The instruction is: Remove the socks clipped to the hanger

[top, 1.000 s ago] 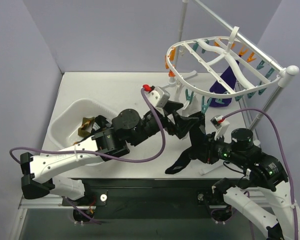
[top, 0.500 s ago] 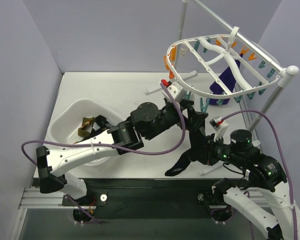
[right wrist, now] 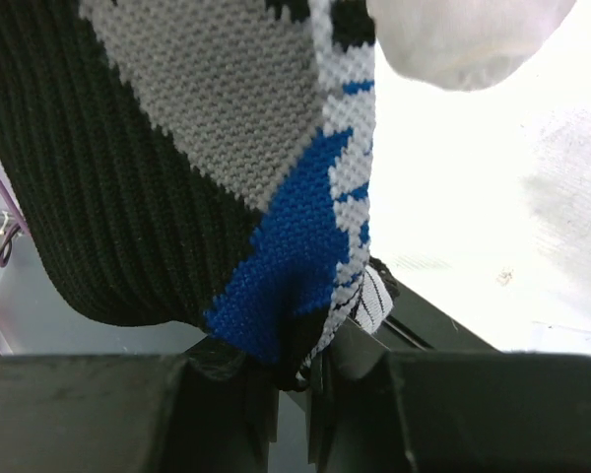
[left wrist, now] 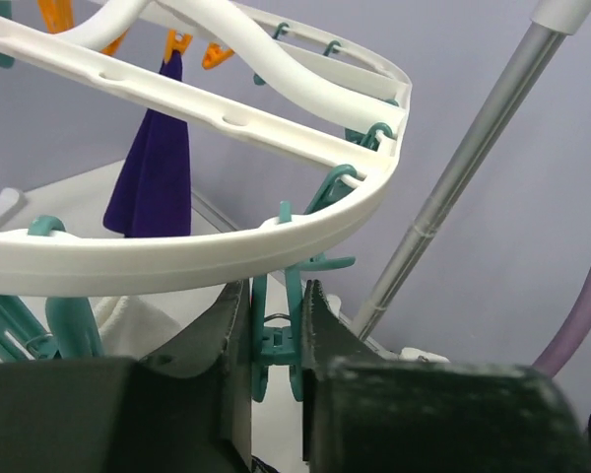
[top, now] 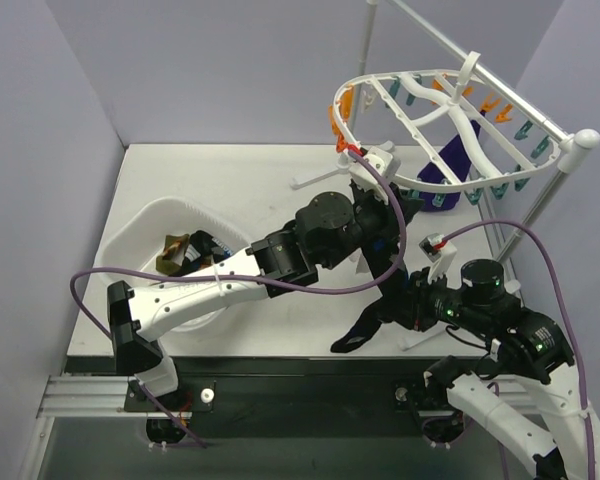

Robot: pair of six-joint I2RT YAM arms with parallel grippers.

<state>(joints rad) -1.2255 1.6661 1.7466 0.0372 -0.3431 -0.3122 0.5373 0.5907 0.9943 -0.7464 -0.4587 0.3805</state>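
left claw (left wrist: 274, 330) has travelled sideways since the earlier frame, and now pinches a teal clip (left wrist: 276, 347) directly under the hanger (left wrist: 177, 258) rim just above it. purple sock (left wrist: 158, 168) hangs beyond, up-left of that claw. right claw (right wrist: 294, 379) pinches the black sock (right wrist: 128, 197), which extends above it, with a white sock (right wrist: 463, 39) up-right.

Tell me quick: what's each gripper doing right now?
Left gripper: closed on a teal clip under the hanger.
Right gripper: closed, holding the black sock.
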